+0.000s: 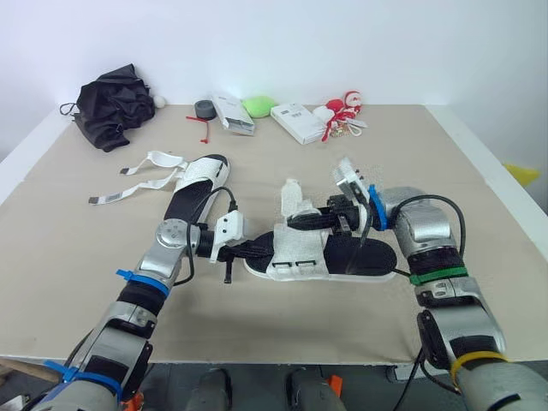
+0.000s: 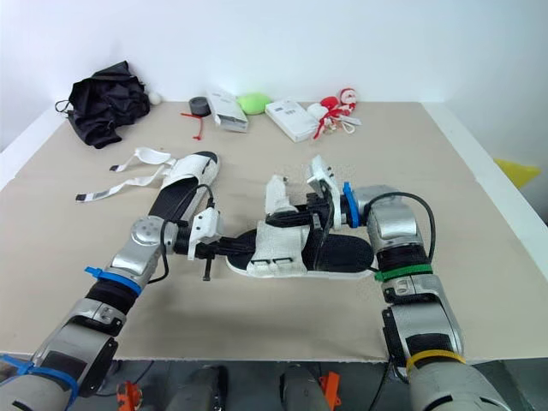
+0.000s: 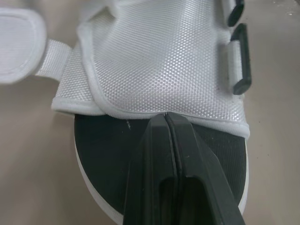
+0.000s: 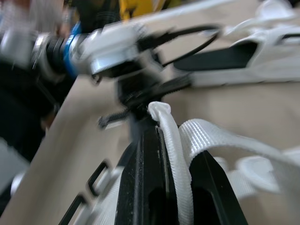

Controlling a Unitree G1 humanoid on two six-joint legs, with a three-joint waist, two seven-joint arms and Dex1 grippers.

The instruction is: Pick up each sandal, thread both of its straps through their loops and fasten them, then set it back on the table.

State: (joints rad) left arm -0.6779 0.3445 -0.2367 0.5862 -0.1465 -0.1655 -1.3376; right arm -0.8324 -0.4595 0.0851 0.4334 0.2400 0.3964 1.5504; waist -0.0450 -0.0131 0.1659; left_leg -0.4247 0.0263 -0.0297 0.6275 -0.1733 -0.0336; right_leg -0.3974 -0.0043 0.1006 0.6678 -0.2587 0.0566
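Note:
A white-and-black sandal (image 1: 342, 254) lies at the table's front middle, held between both arms. My left gripper (image 1: 259, 248) is shut over the black footbed, its tips touching the hem of the white mesh upper (image 3: 154, 61). Two black strap loops (image 3: 241, 58) sit at the upper's edge. My right gripper (image 1: 297, 221) is shut on a white strap (image 4: 176, 150), which stands up from the sandal's top. A second sandal (image 1: 195, 184) lies at the back left with its two straps (image 1: 141, 181) undone and spread on the table.
Along the far edge lie a black crumpled cloth (image 1: 111, 103), a dark tape roll (image 1: 205, 109), two white boxes (image 1: 297, 122), a green object (image 1: 259, 106) and a red-and-white toy (image 1: 342, 111). The beige table (image 1: 445, 163) is bare at right.

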